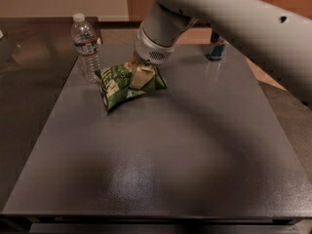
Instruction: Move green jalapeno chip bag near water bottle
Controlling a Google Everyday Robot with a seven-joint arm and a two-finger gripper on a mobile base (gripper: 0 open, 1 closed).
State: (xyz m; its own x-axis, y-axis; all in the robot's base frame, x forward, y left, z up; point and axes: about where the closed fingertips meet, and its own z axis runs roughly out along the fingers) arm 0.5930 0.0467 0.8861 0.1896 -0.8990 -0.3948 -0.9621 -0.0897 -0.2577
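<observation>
The green jalapeno chip bag (121, 85) is a crinkly dark-green foil bag with white lettering, lying on the dark table at the upper left. My gripper (138, 75) reaches down from the grey arm and is opening at the bag's upper right part. The water bottle (86, 47) stands upright just left of the bag, clear with a white cap. The bag's left corner sits very close to the bottle's base.
A slim blue can (217, 48) stands at the table's far edge, partly hidden behind my arm (229, 18). The dark grey table (165, 150) stretches toward the front. A darker counter (24, 82) lies to the left.
</observation>
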